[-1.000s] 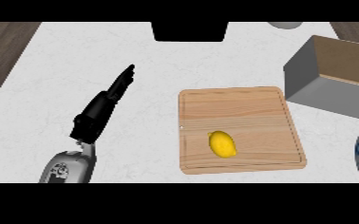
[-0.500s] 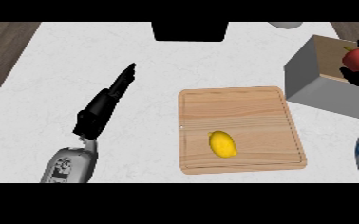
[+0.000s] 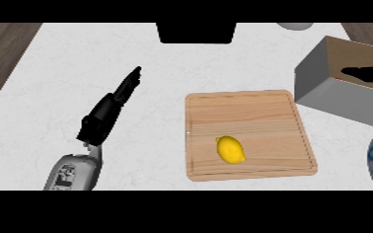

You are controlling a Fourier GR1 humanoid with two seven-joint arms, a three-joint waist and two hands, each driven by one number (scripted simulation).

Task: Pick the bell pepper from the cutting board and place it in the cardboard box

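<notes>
The wooden cutting board (image 3: 251, 113) lies right of centre and carries only a yellow lemon (image 3: 231, 149). At the right edge stands the grey-sided cardboard box (image 3: 320, 81), its top open. A black shape, part of my right hand (image 3: 358, 73), shows inside the box's opening. Only a sliver of the red bell pepper is in sight, in the box just over its near rim. Well left of the board, my left hand (image 3: 109, 112) rests open over the white counter, fingers straight and pointing to the far right, holding nothing.
A black block (image 3: 197, 32) sits at the counter's far edge, with a grey round object (image 3: 295, 25) to its right. A dark blue rim (image 3: 370, 159) peeks in at the right edge. Wooden floor shows past the counter's far left corner (image 3: 16, 39).
Half a second ago a red pepper in my right hand showed over the box at the right edge. Now only a speck of red and the black shape show in the box. Left hand unmoved.
</notes>
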